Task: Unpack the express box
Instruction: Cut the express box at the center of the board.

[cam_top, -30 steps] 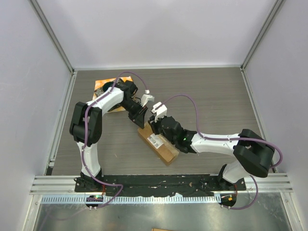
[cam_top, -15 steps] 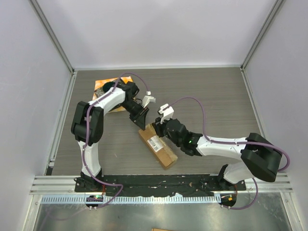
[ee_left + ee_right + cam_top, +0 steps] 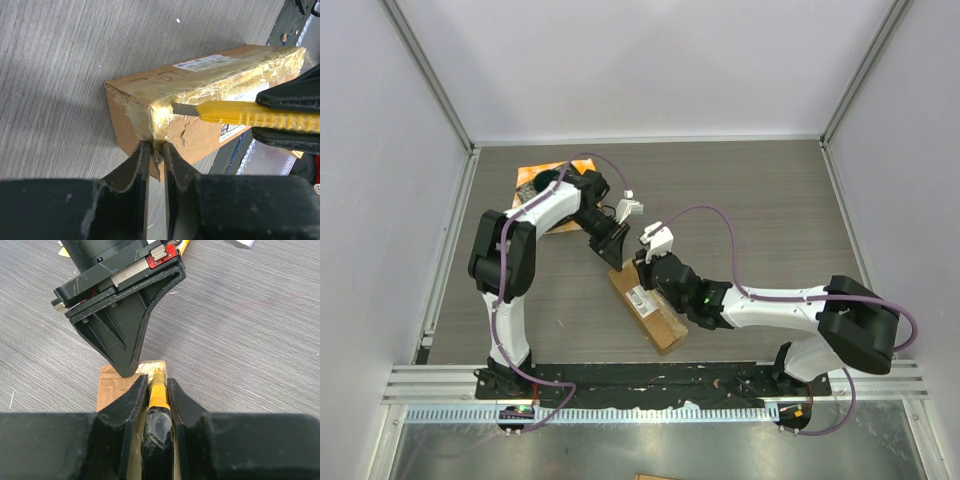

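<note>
The express box point(image 3: 650, 308) lies flat and at a slant on the table point(image 3: 770, 200), just in front of the two arm bases and between them, label up, with shiny tape wrapped over its far end. At that far end the left gripper point(image 3: 154, 148) points down and is pinched almost together on the torn, taped corner edge. Its arm rises from the base, folds at the elbow and runs rightward to the box. The right gripper point(image 3: 157, 382) is clamped on a yellow utility knife point(image 3: 250, 114), whose blade lies on the taped top by the same corner. The right forearm stretches low and leftward over the box, elbow out to the right. An orange cloth point(image 3: 535, 176) lies under the left arm.
</note>
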You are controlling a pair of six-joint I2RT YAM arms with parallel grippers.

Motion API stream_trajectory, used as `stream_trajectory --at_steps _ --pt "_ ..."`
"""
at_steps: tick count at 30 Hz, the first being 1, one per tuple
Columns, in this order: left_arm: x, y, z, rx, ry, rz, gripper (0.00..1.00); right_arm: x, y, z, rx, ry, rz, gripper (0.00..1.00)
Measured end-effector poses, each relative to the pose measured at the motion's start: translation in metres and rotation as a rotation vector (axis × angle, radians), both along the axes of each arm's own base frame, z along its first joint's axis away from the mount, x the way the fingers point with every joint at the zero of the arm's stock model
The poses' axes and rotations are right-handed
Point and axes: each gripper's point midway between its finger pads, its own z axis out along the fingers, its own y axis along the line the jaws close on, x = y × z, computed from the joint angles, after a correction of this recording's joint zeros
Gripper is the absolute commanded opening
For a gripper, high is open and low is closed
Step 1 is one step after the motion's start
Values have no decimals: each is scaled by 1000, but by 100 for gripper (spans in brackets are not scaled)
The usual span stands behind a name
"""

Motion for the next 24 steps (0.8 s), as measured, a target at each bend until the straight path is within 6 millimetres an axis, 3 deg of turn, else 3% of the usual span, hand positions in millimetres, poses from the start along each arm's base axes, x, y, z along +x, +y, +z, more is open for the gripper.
stream_trajectory --at_steps 10,15,24 --pt "4 1 8 28 -1 -1 26 0 0 -1 -15 -7 -25 1" --pt "10 -5 18 10 -8 14 25 -1 0 -1 -18 -7 -25 1" --pt "3 -13 2 36 58 29 15 -7 2 -1 -40 -13 -24 1"
